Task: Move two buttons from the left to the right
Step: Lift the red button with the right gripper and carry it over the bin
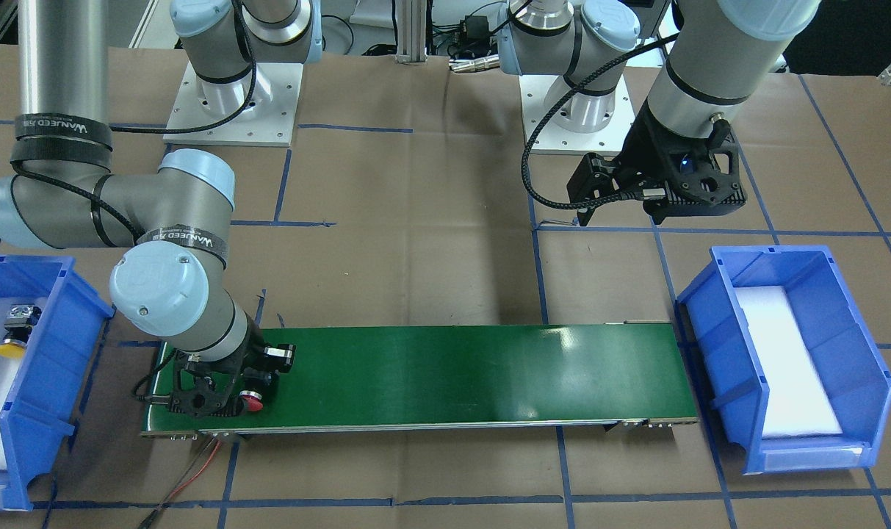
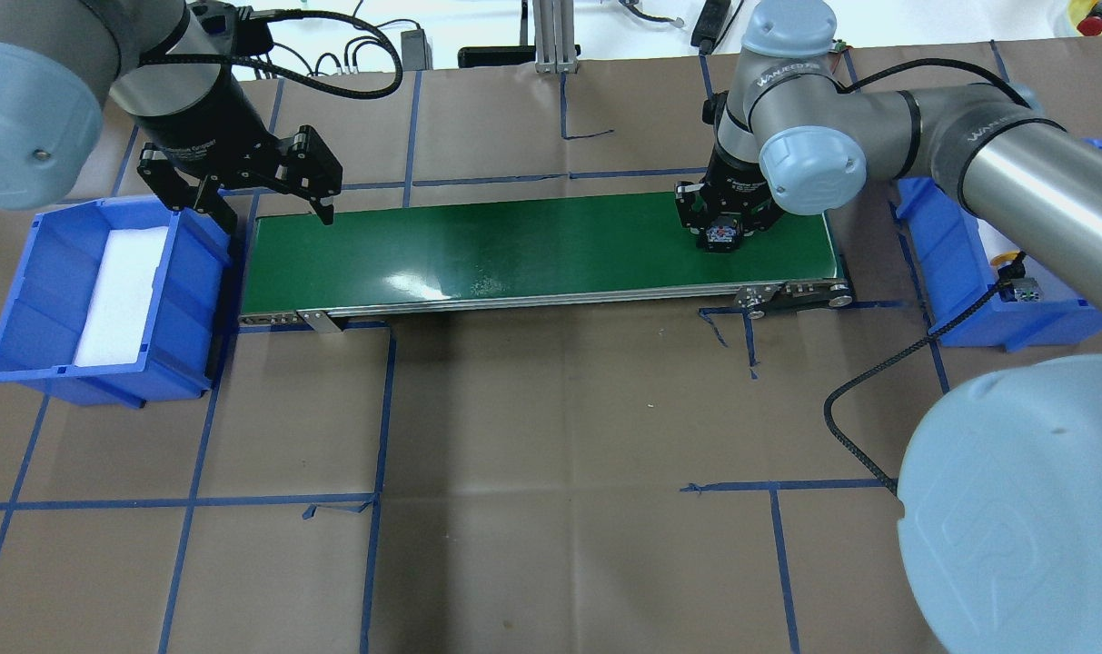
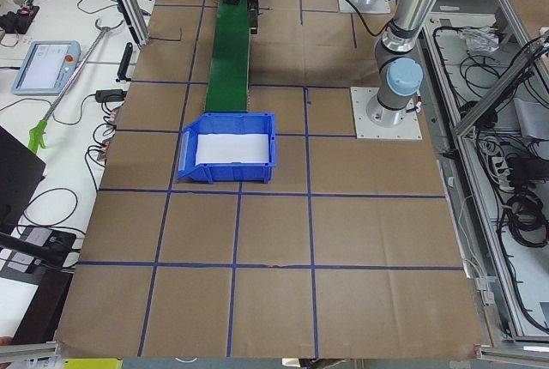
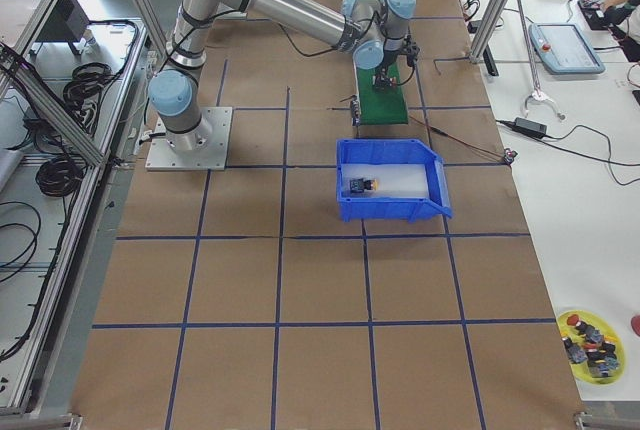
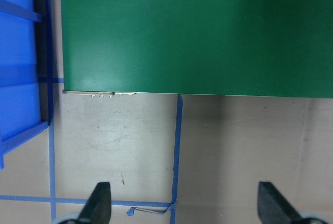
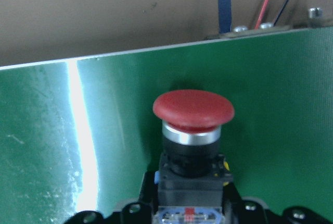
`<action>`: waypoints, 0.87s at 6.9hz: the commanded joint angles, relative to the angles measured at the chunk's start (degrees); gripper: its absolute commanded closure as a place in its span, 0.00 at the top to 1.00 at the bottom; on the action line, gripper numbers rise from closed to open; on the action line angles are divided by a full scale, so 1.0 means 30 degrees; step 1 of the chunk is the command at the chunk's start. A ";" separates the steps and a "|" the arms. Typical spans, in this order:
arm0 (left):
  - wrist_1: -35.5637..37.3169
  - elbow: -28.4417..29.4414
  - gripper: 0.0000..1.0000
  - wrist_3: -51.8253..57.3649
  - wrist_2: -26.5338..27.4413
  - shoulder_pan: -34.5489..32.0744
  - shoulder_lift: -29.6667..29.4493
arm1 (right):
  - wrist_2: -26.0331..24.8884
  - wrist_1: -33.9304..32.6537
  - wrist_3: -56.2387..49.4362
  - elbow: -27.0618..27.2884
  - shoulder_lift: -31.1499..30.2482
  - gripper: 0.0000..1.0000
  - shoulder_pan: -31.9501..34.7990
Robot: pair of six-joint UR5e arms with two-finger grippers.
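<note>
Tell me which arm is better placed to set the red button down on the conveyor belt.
Right. The right gripper has the red button in its fingers, low over one end of the conveyor belt. The left gripper hangs open and empty at the opposite end.

Only one word reads clearly: "WANJEED", printed in white on the black straps that bind the cable to the right arm (image 1: 122, 198). In the front-facing view it stands on a strap (image 1: 62, 131) around the upright silver tube, upside down, and on another strap (image 1: 184, 240) near the wrist joint. In the overhead view it shows on a strap (image 2: 791, 74) below the blue cap and on a further strap (image 2: 1005, 127) by the elbow. Small characters following the word are too fine to read.
</note>
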 commanded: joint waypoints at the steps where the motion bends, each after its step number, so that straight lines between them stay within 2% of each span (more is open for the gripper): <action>1: 0.0007 0.0000 1.00 0.0013 -0.0003 -0.0001 0.0000 | -0.0012 0.0410 -0.0266 -0.0456 -0.0509 0.03 -0.0263; 3: 0.0007 0.0000 1.00 0.0013 -0.0003 -0.0001 0.0000 | -0.0245 0.4081 -0.3148 -0.2586 -0.1794 0.04 -0.1981; 5: 0.0007 0.0000 1.00 0.0013 -0.0003 -0.0001 0.0000 | -0.2085 0.5879 -0.8705 -0.4318 -0.2940 0.04 -0.5753; 6: 0.0007 0.0000 1.00 0.0013 -0.0003 -0.0001 0.0000 | -0.2180 0.6064 -1.1751 -0.4907 -0.2973 0.04 -0.7513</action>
